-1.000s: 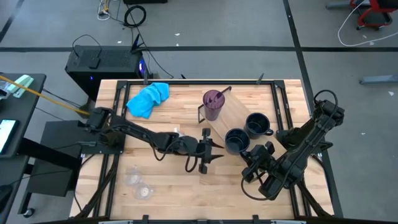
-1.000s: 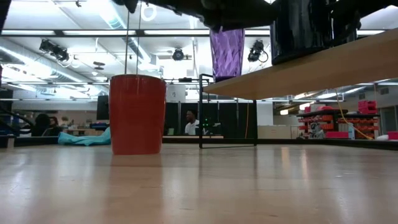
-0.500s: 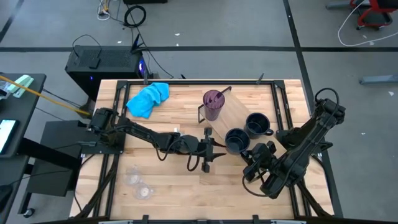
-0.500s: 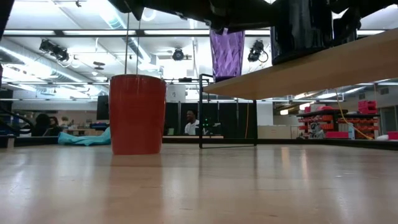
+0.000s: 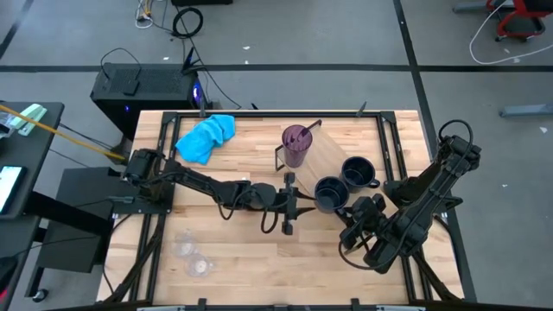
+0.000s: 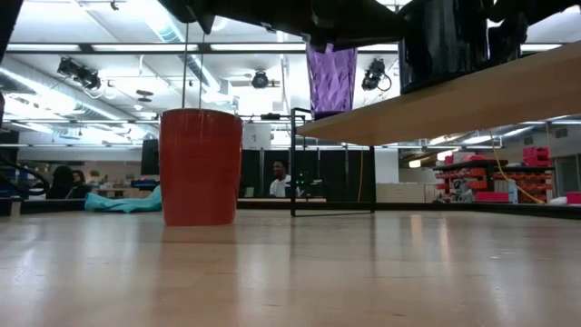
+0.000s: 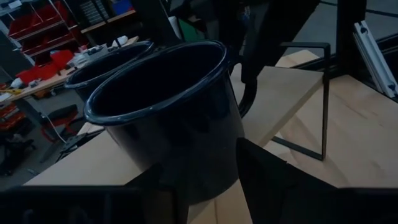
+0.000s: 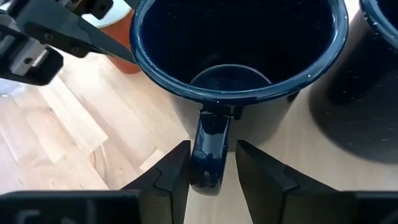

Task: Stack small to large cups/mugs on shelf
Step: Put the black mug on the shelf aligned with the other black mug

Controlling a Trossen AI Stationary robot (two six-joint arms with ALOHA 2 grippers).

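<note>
On the shelf stand a purple tumbler and two navy mugs, all upright on their bases. The nearer mug sits at the board's near end, the other mug just behind it. My left gripper points level at the nearer mug's left wall, fingers a little apart with nothing between them. My right gripper slants down from the near right, open. Its fingers stand on either side of that mug's handle. My left gripper has its fingertips right at the lower wall of the nearer mug, coming level from the table's left. Whether they touch it I cannot tell. My right gripper straddles the handle's lower half, slanting down from the near right. One finger lies close against it and a thin gap shows at the other, so I cannot tell whether it touches.
A red cup stands on the table under my left arm. Two clear glasses stand at the near left, and a blue cloth lies at the far left. The shelf's black wire leg stands beside the purple tumbler.
</note>
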